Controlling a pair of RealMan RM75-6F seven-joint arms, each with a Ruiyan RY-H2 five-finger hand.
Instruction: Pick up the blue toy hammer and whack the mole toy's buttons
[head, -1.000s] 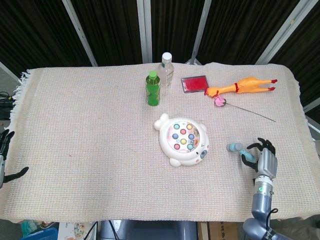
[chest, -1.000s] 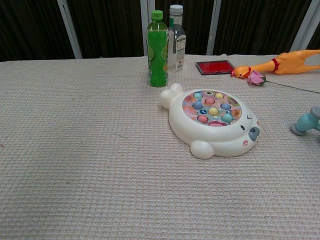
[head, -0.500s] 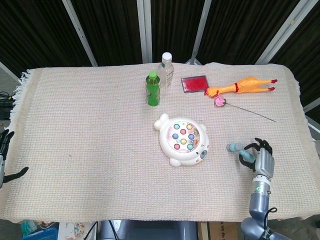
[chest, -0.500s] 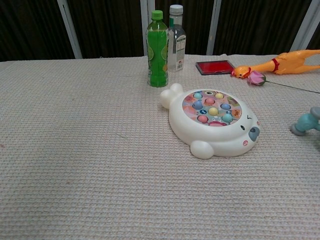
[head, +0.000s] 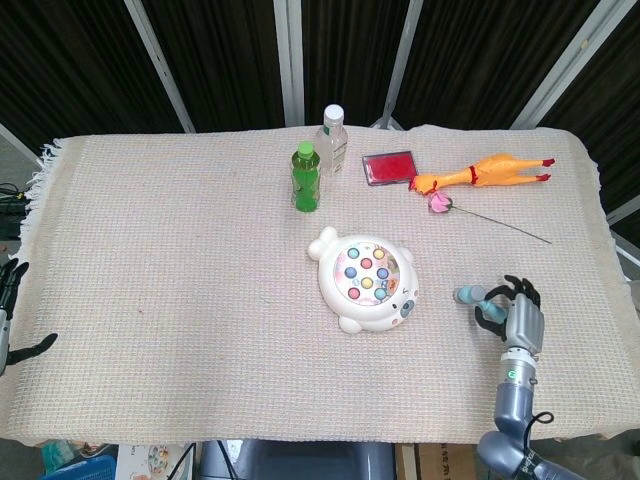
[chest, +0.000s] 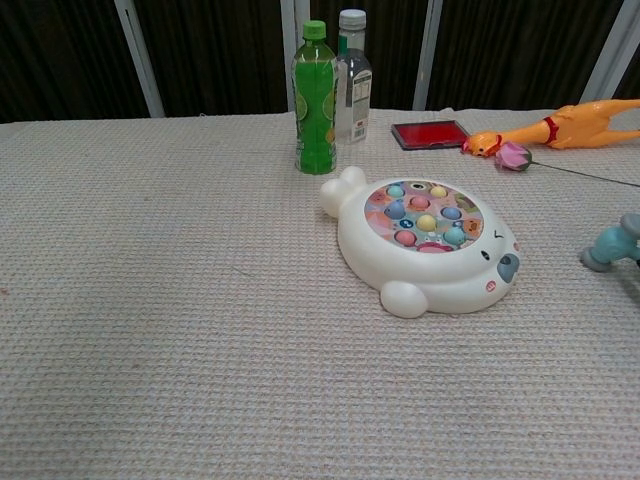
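Over the last second the right hand (head: 518, 312) has moved a short way along the cloth-covered tabletop (head: 180, 290), away from the near edge and toward the blue toy hammer (head: 474, 295) lying near the right edge. Earlier its dark fingers (head: 497, 297) were spread beside the handle with a visible gap. They now curl over the handle end, closer to the hammer head. Whether they actually touch the handle cannot be confirmed, as the hand covers that part in the head view and lies outside the chest view.
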